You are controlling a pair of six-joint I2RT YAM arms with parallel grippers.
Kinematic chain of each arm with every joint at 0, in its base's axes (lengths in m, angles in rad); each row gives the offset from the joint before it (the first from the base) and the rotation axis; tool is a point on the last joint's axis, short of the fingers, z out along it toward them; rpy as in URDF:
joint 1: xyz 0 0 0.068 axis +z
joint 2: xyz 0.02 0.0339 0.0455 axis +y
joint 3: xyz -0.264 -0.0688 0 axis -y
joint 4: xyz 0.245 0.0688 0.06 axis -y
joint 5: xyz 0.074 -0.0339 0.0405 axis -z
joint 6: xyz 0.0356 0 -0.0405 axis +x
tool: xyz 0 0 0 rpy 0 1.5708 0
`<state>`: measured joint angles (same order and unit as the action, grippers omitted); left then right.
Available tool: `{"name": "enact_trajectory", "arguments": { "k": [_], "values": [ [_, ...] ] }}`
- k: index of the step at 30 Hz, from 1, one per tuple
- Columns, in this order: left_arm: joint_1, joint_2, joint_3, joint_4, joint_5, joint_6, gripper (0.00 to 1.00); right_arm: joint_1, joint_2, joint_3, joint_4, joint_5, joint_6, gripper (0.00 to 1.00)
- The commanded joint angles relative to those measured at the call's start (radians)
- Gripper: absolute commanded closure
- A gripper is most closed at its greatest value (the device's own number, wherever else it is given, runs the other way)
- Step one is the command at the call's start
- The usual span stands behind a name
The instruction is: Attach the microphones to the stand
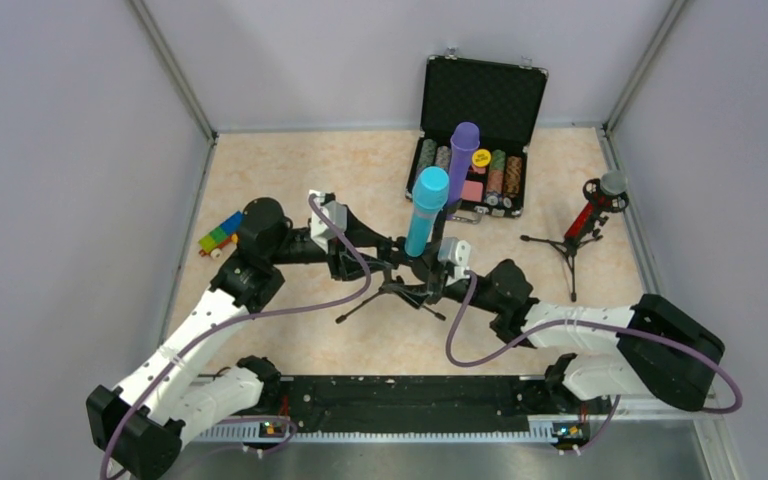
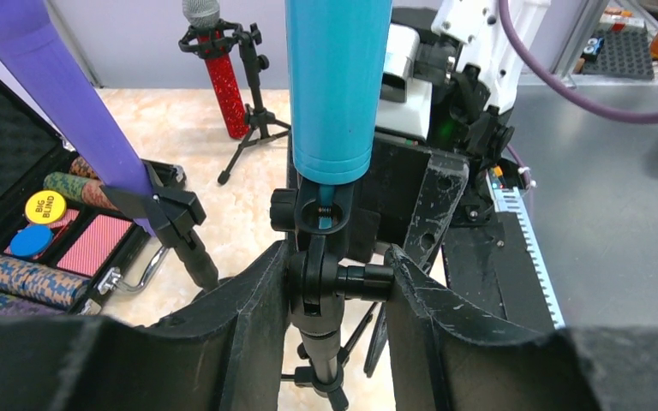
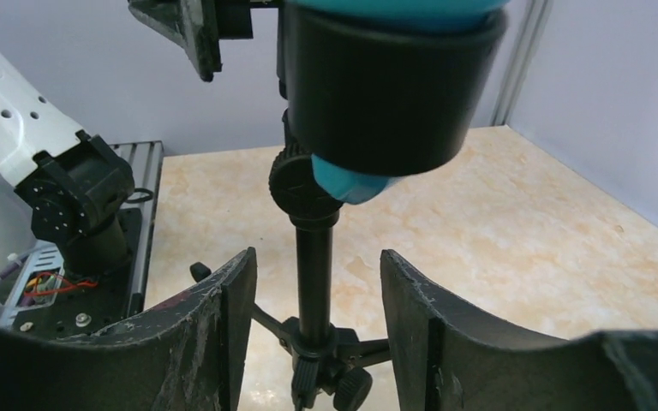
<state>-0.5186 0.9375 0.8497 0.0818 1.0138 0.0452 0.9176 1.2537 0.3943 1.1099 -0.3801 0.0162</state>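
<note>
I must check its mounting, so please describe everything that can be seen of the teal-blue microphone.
The teal-blue microphone is a smooth matte stick, all one colour but for a greyish band below the head, plastic by its look, with a wider head. It stands nearly upright, head up, near the middle of the table. Its lower end sits in the black clip of a tripod stand, the tip poking out beneath. Only the clip touches it: the left gripper clasps the stand's joint below, and the right gripper is open around the pole.

Marbled table (image 1: pixel 290 170): tripods (image 1: pixel 567 250), chip case (image 1: pixel 480 110), blocks (image 1: pixel 219 234)
</note>
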Motion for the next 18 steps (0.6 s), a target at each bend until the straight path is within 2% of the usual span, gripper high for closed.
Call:
{"name": "enact_trajectory", "arguments": {
  "k": [1, 11, 17, 18],
  "values": [
    [-0.007, -0.039, 0.047, 0.207, -0.005, -0.081, 1.0, 0.03, 0.035, 0.024, 0.124, -0.007, 0.032, 0.5],
    [-0.017, -0.051, 0.046, 0.286, -0.02, -0.157, 1.0, 0.042, 0.12, 0.026, 0.153, -0.002, 0.064, 0.76],
    [-0.019, -0.065, 0.046, 0.309, -0.035, -0.193, 1.0, 0.043, 0.133, 0.028, 0.12, 0.016, 0.058, 1.0],
    [-0.019, -0.068, 0.048, 0.312, -0.04, -0.194, 1.0, 0.043, 0.132, 0.027, 0.112, 0.018, 0.055, 1.0]
  ]
}}
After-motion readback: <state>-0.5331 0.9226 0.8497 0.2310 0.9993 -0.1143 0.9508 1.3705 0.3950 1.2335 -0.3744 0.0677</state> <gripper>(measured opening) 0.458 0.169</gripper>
